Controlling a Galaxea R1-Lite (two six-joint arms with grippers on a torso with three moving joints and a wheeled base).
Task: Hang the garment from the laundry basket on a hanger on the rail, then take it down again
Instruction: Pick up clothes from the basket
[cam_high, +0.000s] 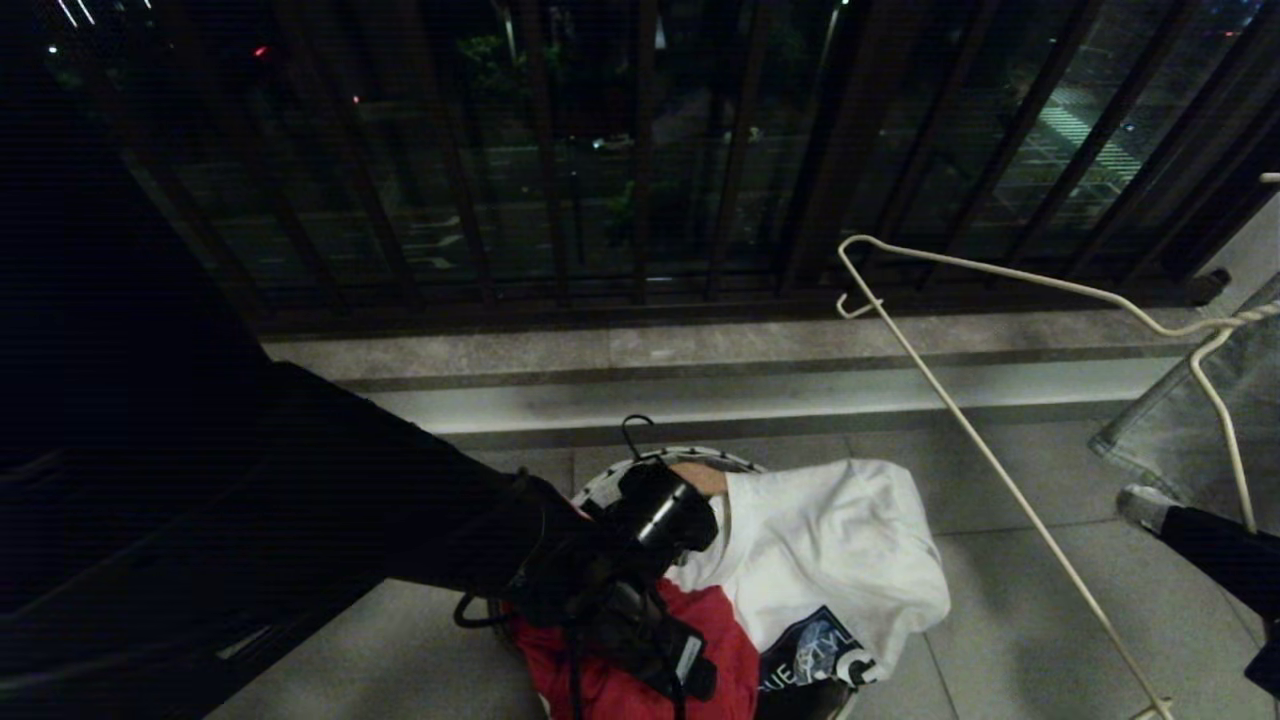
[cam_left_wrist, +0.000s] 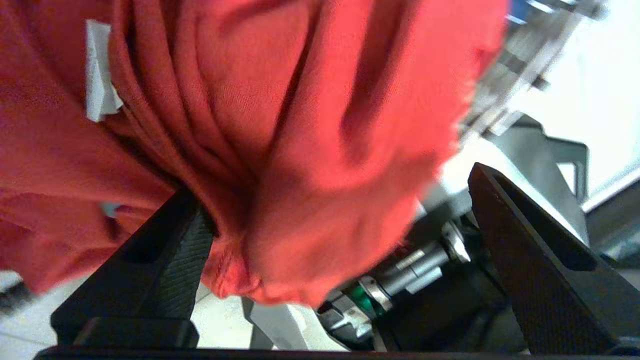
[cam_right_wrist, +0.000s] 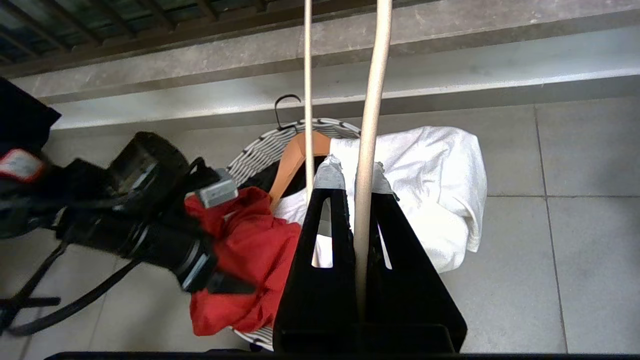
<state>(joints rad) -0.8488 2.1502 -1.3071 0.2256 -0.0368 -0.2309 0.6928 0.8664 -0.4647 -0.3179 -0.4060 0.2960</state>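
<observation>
Grey tiled floor (cam_high: 1000, 620), left pincer (cam_left_wrist: 330, 260) spread around garment (cam_left_wrist: 280, 150), right pincer (cam_right_wrist: 356, 172) pinching hanger (cam_high: 960, 420) slanting downward.

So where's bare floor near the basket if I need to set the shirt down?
Bare tile lies right of the laundry basket, between the white T-shirt and the hanger wire, and along the stone step behind. It is crowded at the basket itself: the left gripper is open over the red garment, and the wooden hanger pokes up.
</observation>
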